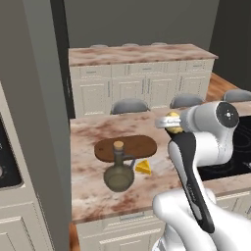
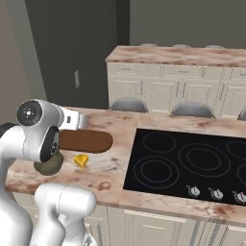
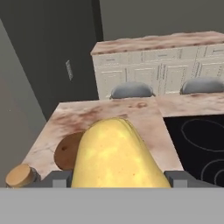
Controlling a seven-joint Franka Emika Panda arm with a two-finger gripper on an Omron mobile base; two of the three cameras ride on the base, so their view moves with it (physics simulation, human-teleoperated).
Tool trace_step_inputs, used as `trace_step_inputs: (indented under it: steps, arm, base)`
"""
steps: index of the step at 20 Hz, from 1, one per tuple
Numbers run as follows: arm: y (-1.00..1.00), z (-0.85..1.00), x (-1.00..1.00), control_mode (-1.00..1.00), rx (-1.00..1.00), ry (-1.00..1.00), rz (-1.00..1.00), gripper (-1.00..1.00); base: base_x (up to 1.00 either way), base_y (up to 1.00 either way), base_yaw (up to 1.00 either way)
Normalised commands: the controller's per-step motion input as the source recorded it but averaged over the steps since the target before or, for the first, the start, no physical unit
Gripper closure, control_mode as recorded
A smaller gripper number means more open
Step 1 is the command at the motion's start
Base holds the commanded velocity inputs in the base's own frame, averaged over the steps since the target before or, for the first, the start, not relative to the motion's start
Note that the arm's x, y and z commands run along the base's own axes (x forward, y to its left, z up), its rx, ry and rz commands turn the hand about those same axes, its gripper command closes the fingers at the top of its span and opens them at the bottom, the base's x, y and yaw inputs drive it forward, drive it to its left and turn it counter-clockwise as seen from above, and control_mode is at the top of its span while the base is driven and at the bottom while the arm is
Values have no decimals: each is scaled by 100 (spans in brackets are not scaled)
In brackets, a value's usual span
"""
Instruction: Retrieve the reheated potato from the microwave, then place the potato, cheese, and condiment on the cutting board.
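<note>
My gripper (image 1: 168, 123) is shut on the potato (image 1: 173, 122), a lumpy pale-yellow lump held above the counter, right of and higher than the cutting board (image 1: 126, 147). In the hand view the potato (image 3: 116, 153) bulges between the two fingertips (image 3: 56, 178). The dark oval board lies bare. In front of it stands the condiment (image 1: 119, 172), an olive-green corked bottle, and the orange cheese (image 1: 143, 167) wedge lies to its right. The cheese (image 2: 80, 160) also shows beside my arm. A dark panel of the microwave (image 1: 7, 157) shows at the far left edge.
A black cooktop (image 2: 192, 163) is set into the marble counter (image 1: 93, 196) to the right of the board. Grey stools (image 1: 129, 105) line the counter's far side. Beyond them stands a second counter with white cabinets (image 1: 142, 86). A tall grey wall (image 1: 44, 122) borders the left.
</note>
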Motion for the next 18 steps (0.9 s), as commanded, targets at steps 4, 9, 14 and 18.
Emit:
trace_step_inputs:
  steps: [4, 9, 14, 18]
  arm:
    - [-2, -11, 67, -100, -5, 18, -1, 100]
    - [-8, -24, 57, -100, -1, 13, 2, 100]
    - [-7, -43, 37, -100, 0, -5, 0, 100]
    - [0, -57, 35, -100, -2, -2, 0, 100]
  base:
    - [0, 0, 0]
    - [0, 0, 0]
    - [0, 0, 0]
    - [0, 0, 0]
